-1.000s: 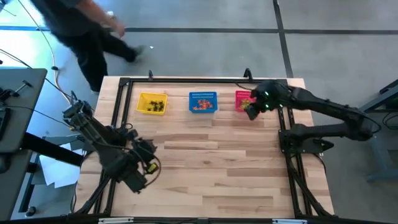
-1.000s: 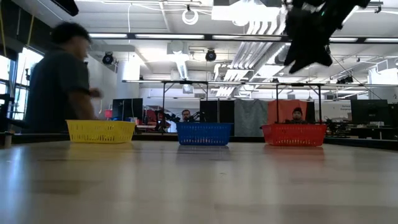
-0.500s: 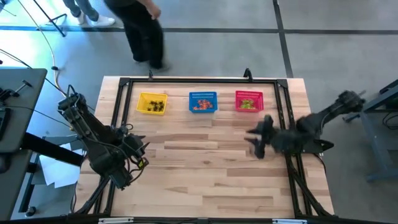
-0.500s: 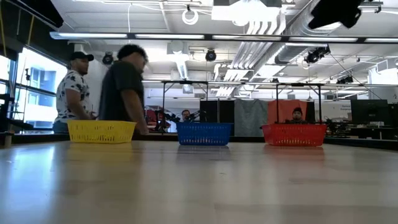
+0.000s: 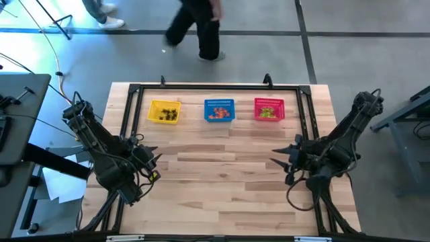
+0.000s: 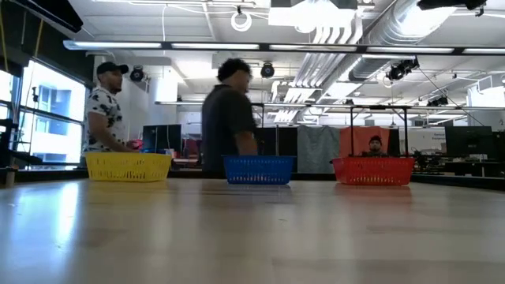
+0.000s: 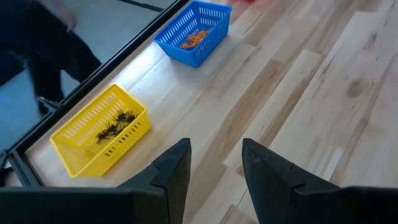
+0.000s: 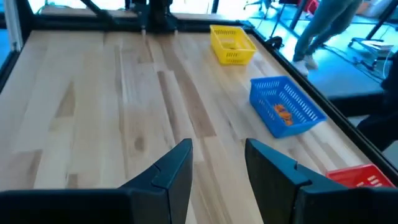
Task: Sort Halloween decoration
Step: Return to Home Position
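Homing. My right end effector [image 8: 219, 149], at the counter's [image 5: 222, 181] right side, is part open and empty; left end effector [image 7: 216, 149] likewise, at the left. At the far edge: black trinkets [image 5: 169, 113] in yellow basket [image 5: 153, 111], orange trinkets [image 5: 216, 114] in blue basket [image 5: 219, 102], green trinkets [image 5: 267, 112] in red basket [image 5: 269, 101]. Best to fold in slowly, clear of baskets.

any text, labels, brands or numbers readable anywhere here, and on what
No text can be read in any view.
Yellow basket, blue basket, red basket: no label or print shows.
Table: bare wood, no markings.
Left gripper, right gripper: no marking shows on the fingers.
Room behind, low view: screens and fixtures too small to read.
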Motion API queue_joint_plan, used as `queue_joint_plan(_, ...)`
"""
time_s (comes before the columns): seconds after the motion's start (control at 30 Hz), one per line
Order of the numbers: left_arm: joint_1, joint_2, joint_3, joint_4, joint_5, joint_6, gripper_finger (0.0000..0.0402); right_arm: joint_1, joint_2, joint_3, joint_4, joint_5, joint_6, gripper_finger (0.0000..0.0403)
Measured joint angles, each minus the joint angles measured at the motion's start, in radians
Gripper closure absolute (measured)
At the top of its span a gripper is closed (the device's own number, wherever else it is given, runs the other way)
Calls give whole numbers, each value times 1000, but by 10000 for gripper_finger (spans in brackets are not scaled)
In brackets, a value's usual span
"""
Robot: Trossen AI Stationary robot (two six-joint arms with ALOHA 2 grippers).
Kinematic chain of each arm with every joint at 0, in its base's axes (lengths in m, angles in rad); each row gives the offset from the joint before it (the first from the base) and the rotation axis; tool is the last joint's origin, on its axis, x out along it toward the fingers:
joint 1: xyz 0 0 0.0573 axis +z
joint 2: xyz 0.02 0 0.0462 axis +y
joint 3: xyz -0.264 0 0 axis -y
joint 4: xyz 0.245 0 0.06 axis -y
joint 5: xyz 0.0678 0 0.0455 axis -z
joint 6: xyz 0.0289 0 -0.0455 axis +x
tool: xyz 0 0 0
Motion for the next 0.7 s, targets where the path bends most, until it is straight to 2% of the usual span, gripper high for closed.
queue_joint_plan(0.1, 0, 0, 0, 1, -1, -25, 268, 0, -19, -57, 111, 21, -44, 258)
queue_joint_plan(0.17, 0, 0, 0, 7, -2, -26, 268, -3, -38, -153, 302, -1, -135, 258)
queue_joint_plan(0.3, 1, 0, 0, 16, 2, -26, 268, -26, -85, -384, 735, -154, -297, 258)
queue_joint_plan(0.4, 1, 0, 1, 19, 10, -31, 268, -51, -130, -502, 999, -253, -412, 258)
queue_joint_plan(0.53, 1, 0, 1, 20, 12, -71, 268, -106, -196, -603, 1165, -426, -527, 258)
queue_joint_plan(0.7, 1, 1, 1, 24, 14, -79, 268, -216, -277, -696, 1240, -613, -558, 258)
